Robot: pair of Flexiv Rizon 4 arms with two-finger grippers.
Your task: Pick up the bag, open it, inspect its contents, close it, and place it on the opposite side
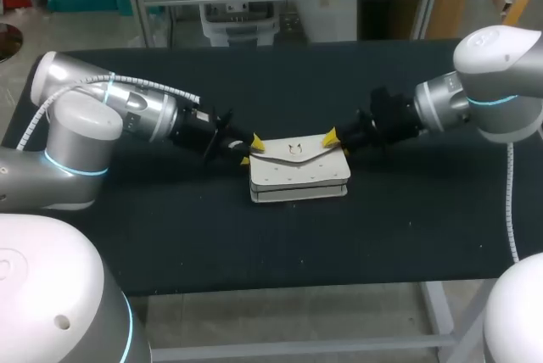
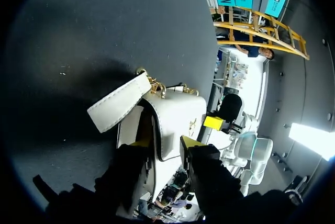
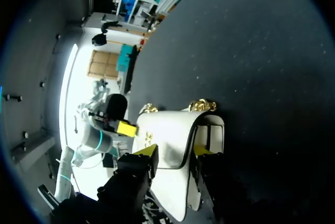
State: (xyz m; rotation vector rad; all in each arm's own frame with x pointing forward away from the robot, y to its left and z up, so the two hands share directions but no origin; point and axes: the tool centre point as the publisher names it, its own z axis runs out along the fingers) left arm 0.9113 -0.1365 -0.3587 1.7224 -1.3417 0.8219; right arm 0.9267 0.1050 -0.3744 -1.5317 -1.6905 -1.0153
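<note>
A small white bag (image 1: 299,170) with a front flap and a gold clasp sits mid-table. My left gripper (image 1: 250,150) is at its left end and my right gripper (image 1: 336,142) at its right end. In the left wrist view the left gripper (image 2: 163,143) is shut on the bag (image 2: 175,116), one yellow tip behind it and one on the flap. A white strap (image 2: 118,106) on a gold chain (image 2: 157,84) hangs ahead. In the right wrist view the right gripper (image 3: 174,152) likewise pinches the bag (image 3: 167,135) by its end, next to the gold chain (image 3: 201,105).
The black table (image 1: 170,236) stretches to the left and right of the bag. Its front edge (image 1: 280,287) runs well below the bag in the head view. Each wrist view shows the other arm's yellow tip beyond the bag.
</note>
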